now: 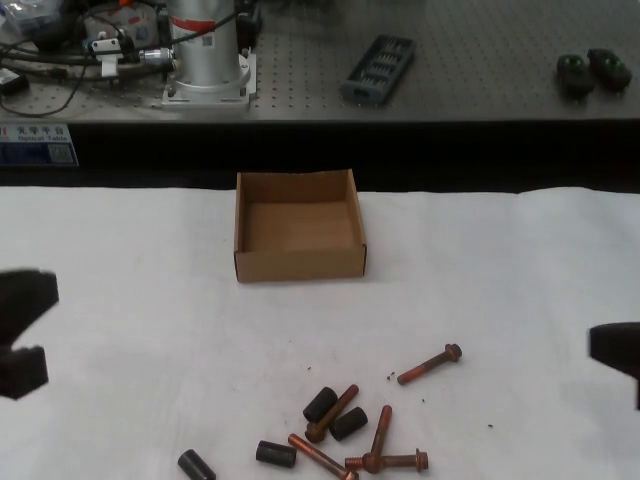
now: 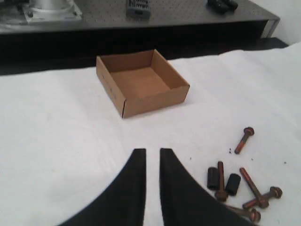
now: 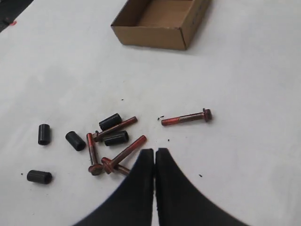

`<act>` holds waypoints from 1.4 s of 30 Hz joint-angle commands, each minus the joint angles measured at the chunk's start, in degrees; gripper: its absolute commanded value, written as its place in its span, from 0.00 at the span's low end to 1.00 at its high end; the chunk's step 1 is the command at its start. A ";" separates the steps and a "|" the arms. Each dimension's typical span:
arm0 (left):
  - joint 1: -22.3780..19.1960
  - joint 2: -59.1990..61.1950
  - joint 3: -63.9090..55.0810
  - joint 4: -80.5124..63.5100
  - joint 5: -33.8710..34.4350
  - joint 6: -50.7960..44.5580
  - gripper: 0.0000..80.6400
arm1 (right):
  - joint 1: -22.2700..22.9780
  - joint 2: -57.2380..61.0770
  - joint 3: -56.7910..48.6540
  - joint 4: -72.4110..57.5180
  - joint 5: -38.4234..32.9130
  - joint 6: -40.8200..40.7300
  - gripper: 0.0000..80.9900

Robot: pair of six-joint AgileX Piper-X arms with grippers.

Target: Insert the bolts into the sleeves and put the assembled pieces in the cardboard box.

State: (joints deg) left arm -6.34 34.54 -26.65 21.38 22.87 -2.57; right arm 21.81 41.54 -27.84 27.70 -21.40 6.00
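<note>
An empty cardboard box point(image 1: 300, 265) stands open on the white cloth, toward the back of the centre. In front of it lies one copper-coloured bolt point(image 1: 430, 364) by itself, and a cluster of bolts point(image 1: 345, 440) lies mixed with several short black sleeves point(image 1: 320, 404) near the front edge. My left gripper point(image 2: 153, 151) hovers over bare cloth at the far left point(image 1: 25, 335), its fingers slightly apart and holding nothing. My right gripper point(image 3: 155, 150) is at the far right point(image 1: 615, 350), shut and empty, well to the right of the bolt cluster point(image 3: 115, 155) and the lone bolt point(image 3: 186, 117).
Behind the cloth runs a dark perforated bench with a metal column base point(image 1: 205, 50), cables, a grey slotted rack point(image 1: 378, 65) and two black-green items point(image 1: 595, 70). Bare cloth lies on both sides of the box and between box and bolts.
</note>
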 commanded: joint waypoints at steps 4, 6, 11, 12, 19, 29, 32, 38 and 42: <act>-0.54 -0.17 -0.68 6.34 0.64 -3.23 0.11 | 8.96 5.63 -3.70 -0.29 3.45 -0.50 0.03; -1.35 -0.17 -0.68 7.31 0.65 -4.00 0.11 | 11.05 7.44 -3.91 -0.78 3.99 -0.28 0.03; -6.08 1.01 -0.68 8.60 0.07 -7.88 0.11 | 15.82 12.12 -3.89 -1.51 4.00 4.42 0.03; -7.32 1.61 -0.68 8.70 0.07 -8.94 0.11 | 16.56 12.74 -3.89 -1.51 4.00 5.26 0.03; -14.83 5.31 -0.68 8.39 -4.52 -10.41 0.11 | 21.39 15.25 -6.81 -0.85 6.90 7.55 0.03; -15.87 7.77 -0.68 8.32 -5.57 -10.98 0.11 | 22.29 24.14 -16.61 7.58 7.57 11.41 0.03; -15.87 7.77 -1.50 8.93 -5.57 -11.89 0.11 | 22.26 26.68 -18.29 7.58 7.99 13.82 0.03; -15.87 7.77 -4.17 8.92 -5.57 -11.88 0.11 | 22.26 31.18 -19.65 4.68 8.00 15.90 0.03; -15.87 7.77 -6.17 8.92 -5.57 -11.88 0.11 | 22.26 34.20 -20.00 4.27 8.55 17.63 0.06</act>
State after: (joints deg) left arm -22.04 42.15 -30.75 30.65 17.78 -13.50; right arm 43.90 75.11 -47.24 32.51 -12.99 22.80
